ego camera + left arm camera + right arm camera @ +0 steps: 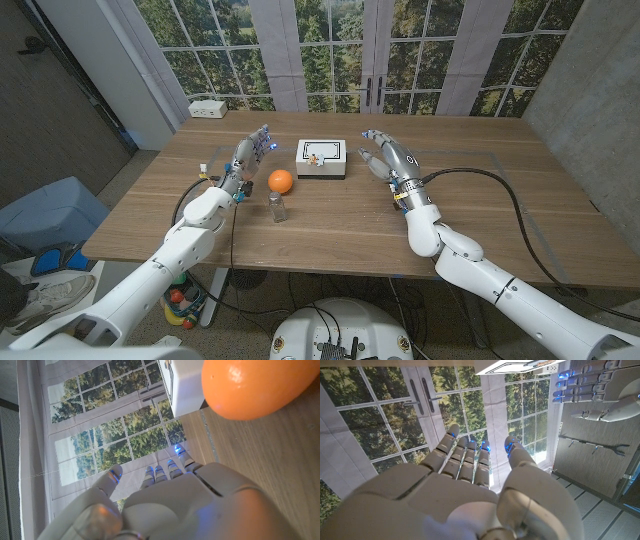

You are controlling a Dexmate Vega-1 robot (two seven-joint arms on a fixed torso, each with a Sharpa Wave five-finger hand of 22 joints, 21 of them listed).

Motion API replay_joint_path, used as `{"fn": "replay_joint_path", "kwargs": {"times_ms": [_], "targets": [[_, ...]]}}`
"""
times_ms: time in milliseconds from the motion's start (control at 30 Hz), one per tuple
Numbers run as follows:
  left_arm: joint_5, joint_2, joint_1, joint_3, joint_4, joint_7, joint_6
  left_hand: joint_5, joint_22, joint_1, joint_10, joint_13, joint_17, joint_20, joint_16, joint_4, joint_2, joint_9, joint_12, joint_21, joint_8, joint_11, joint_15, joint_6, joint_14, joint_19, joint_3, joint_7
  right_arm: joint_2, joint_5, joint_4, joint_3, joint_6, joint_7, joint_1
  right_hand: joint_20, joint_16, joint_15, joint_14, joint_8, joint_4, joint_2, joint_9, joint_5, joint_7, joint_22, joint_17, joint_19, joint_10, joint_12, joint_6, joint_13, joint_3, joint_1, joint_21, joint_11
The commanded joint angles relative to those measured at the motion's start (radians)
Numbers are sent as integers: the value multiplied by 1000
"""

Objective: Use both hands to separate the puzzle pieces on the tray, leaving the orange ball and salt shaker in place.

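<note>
- The white tray (321, 159) sits toward the far middle of the tabletop (480, 230), its long axis running across the robot's front; the puzzle pieces (316, 156) on it are too small to make out.
- The left hand (251, 152) and the right hand (385, 155) flank the tray, one on each side, both raised with fingers spread and holding nothing. The tray lies inward from each hand, and both look about equally near.
- The orange ball (281, 181) and the clear salt shaker (277, 206) stand on the near side of the tray, closer to the left hand, so that arm's inward reach probably has to stay clear of them.
- The left wrist view shows the ball (250, 385) large and close beside a tray wall (185, 385).
- The right wrist view catches the tray's rim (512, 365) beyond its extended fingers (465, 455), with the other hand's lit fingertips (565, 385) across from it.
</note>
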Motion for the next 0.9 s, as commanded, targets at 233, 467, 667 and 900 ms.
{"fn": "replay_joint_path", "kwargs": {"times_ms": [233,467,667,900], "targets": [[-3,4,18,-8,-14,10,-6,7,5,-12,4,3,2,-40,-4,-4,43,3,-3,-3,-3,-5,-41,8,7,1,4,-3,20,-70,55,-64,-12,-13,48,-2,14,-88,13,2,-3,-9,5,9,-17,6,9,18,14,8,10,9,-8,28,0,-21],[0,8,27,-8,-30,21,1,7,6,-13,4,3,2,-39,-4,-5,44,3,-3,-6,-3,-5,-41,8,7,2,4,-3,31,-82,79,-80,-16,-26,60,-4,20,-93,17,5,-5,-19,5,8,-23,7,13,32,23,11,23,13,-14,41,2,-26],[2,11,34,-10,-40,29,4,7,6,-14,5,3,2,-40,-5,-6,44,3,-4,-9,-3,-5,-41,9,7,4,5,-3,38,-88,97,-91,-18,-37,69,-6,27,-100,27,7,-11,-34,6,5,-28,8,14,45,30,13,32,16,-18,66,4,-33],[3,15,41,-11,-49,34,9,7,6,-16,5,3,2,-40,-5,-6,44,3,-4,-14,-4,-5,-40,10,7,5,5,-3,47,-98,125,-109,-18,-48,83,-7,36,-110,34,16,-6,-61,6,-10,-38,9,19,61,46,19,66,20,-36,86,6,-36]]}}
